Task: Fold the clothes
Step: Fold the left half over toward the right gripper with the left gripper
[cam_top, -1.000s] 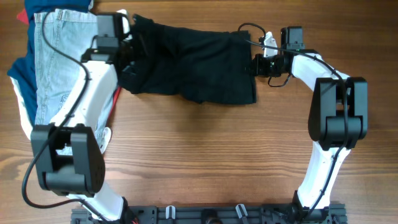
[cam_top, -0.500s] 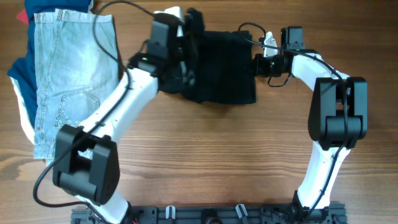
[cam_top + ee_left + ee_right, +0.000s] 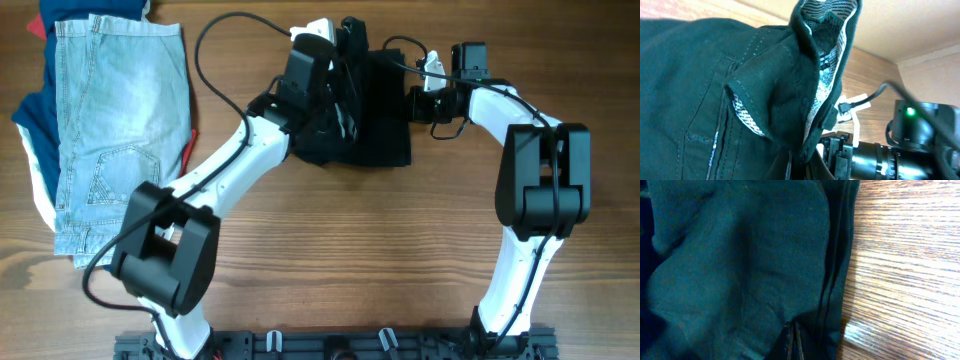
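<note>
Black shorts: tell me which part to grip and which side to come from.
Likely the waistband: its doubled, stitched edge stands up as a firm ridge to pinch. Come from the left of the black shorts, where the left fingers hold them; the right fingers pin the right edge.

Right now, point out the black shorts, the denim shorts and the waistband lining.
black shorts [image 3: 385, 125], overhead view, right part of the folded panel.
denim shorts [image 3: 120, 110], overhead view, middle of the faded fabric.
waistband lining [image 3: 830, 60], left wrist view, speckled strip's middle.
</note>
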You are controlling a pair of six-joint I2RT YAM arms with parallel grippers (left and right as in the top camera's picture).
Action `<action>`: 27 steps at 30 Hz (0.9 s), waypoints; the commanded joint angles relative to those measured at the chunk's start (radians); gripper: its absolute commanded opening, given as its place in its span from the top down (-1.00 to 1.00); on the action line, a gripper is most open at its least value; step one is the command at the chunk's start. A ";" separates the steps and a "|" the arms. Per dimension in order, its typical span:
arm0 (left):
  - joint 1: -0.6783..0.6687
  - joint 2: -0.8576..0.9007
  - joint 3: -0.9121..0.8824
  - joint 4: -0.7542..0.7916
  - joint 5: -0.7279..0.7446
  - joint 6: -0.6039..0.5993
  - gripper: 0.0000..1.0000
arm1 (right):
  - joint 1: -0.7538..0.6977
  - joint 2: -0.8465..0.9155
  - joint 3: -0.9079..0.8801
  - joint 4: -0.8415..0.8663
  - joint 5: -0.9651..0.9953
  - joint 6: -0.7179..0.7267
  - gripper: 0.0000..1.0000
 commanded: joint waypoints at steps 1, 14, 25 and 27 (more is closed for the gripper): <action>-0.031 0.017 0.027 0.047 0.003 -0.037 0.92 | 0.019 0.084 -0.022 -0.011 0.062 0.003 0.91; -0.064 0.079 0.027 0.137 -0.005 -0.085 0.81 | 0.019 0.084 -0.022 -0.005 0.062 0.003 0.92; -0.056 0.079 0.027 0.156 -0.007 -0.085 -0.99 | -0.051 0.051 0.069 0.016 -0.101 0.007 0.46; -0.039 0.075 0.027 0.154 -0.006 -0.085 -0.99 | -0.079 0.015 0.082 0.008 -0.104 0.007 0.31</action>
